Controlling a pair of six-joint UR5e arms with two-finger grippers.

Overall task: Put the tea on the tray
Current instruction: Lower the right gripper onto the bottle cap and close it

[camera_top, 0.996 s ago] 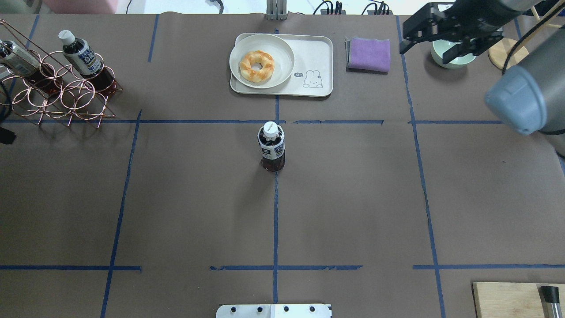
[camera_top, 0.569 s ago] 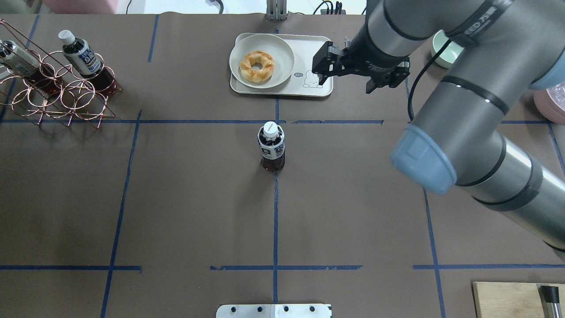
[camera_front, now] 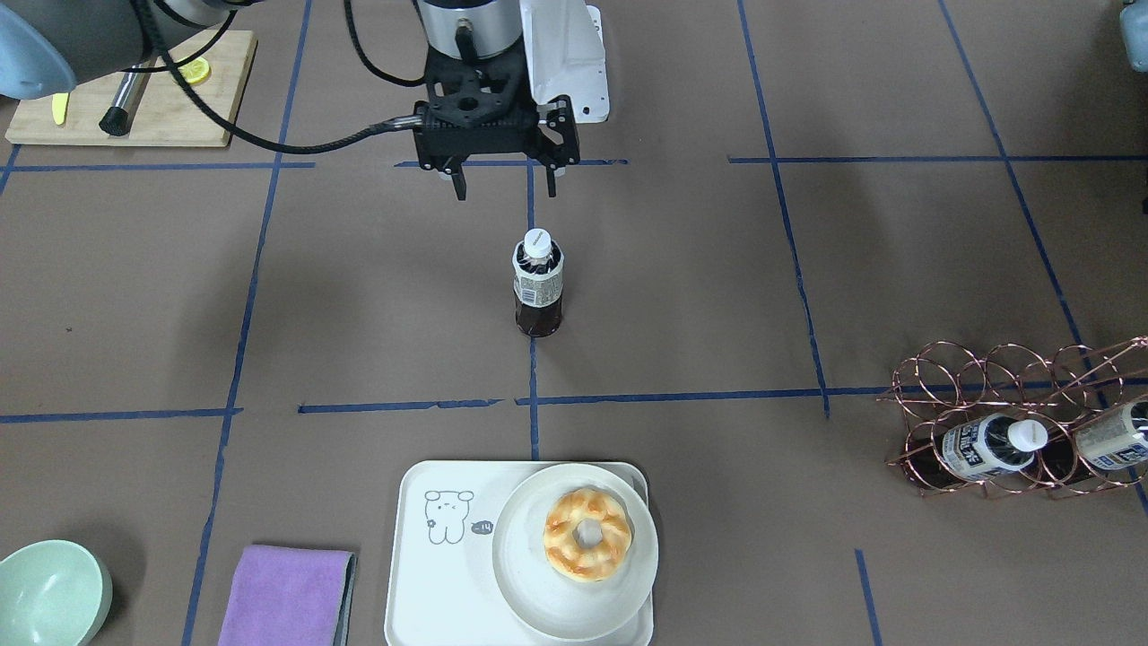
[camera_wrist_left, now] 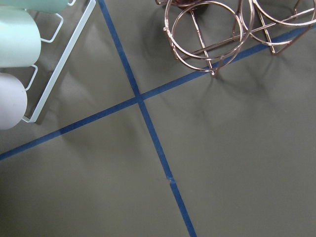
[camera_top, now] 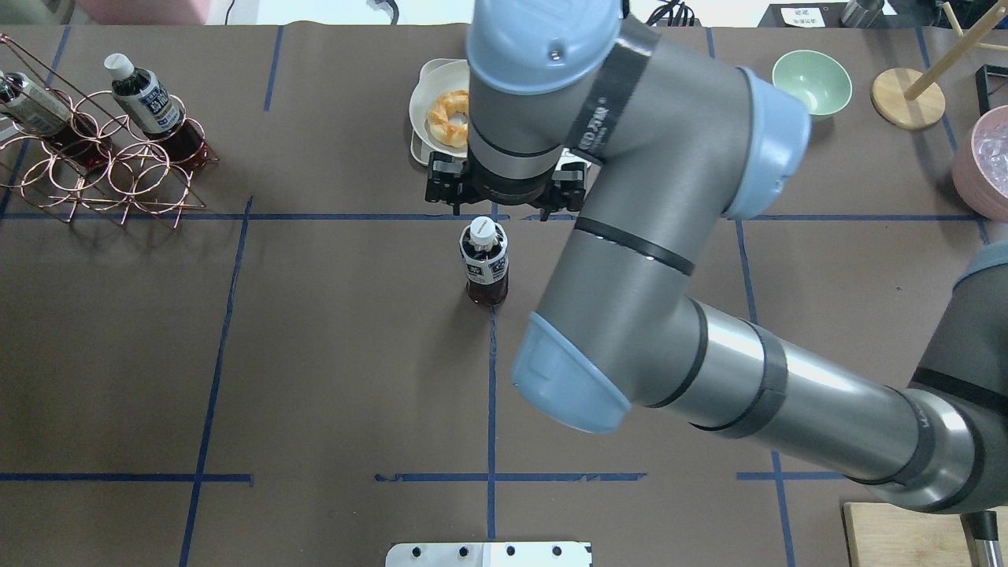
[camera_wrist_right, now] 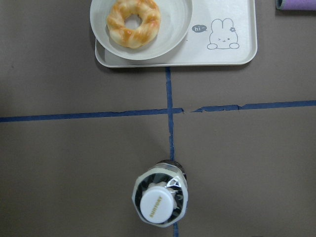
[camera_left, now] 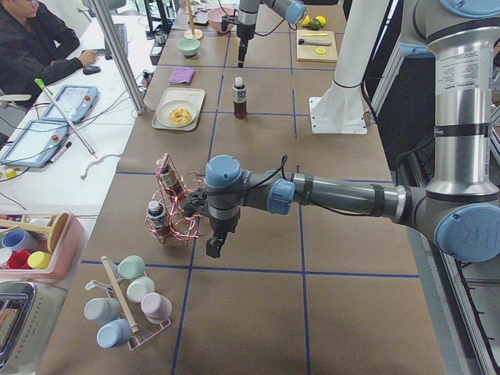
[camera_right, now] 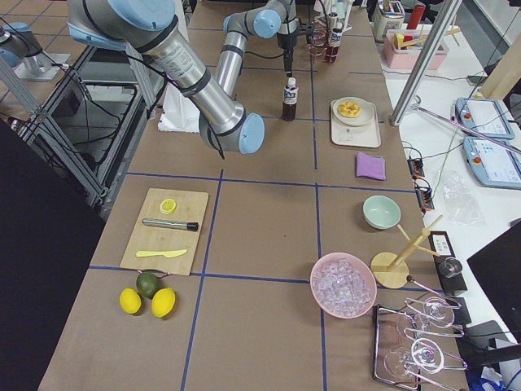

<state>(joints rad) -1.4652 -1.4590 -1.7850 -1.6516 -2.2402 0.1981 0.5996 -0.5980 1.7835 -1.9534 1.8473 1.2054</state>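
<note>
The tea [camera_front: 538, 283] is a small bottle of dark liquid with a white cap, upright at the table's middle; it also shows in the overhead view [camera_top: 484, 264] and low in the right wrist view [camera_wrist_right: 159, 200]. My right gripper [camera_front: 504, 184] hangs open and empty well above it, fingers pointing down, apart from the bottle [camera_top: 499, 211]. The cream tray [camera_front: 448, 574] with the drawn animal lies beyond the bottle [camera_wrist_right: 222, 54] and holds a round plate [camera_front: 529, 583] with a doughnut [camera_front: 587, 534]. My left gripper [camera_left: 212, 248] hangs near the copper rack; it is open.
A copper wire rack [camera_top: 102, 169] at the far left holds two more bottles [camera_top: 146, 98]. A purple cloth [camera_front: 287, 597] and green bowl [camera_front: 49, 592] lie beside the tray. A wooden board [camera_front: 134, 90] with a knife sits near the robot's right. My right arm [camera_top: 669, 315] spans the table's right half.
My right arm has swung from the far right corner leftward across the tray to above the bottle at the centre. The gripper stays open. The bottle has not moved.
</note>
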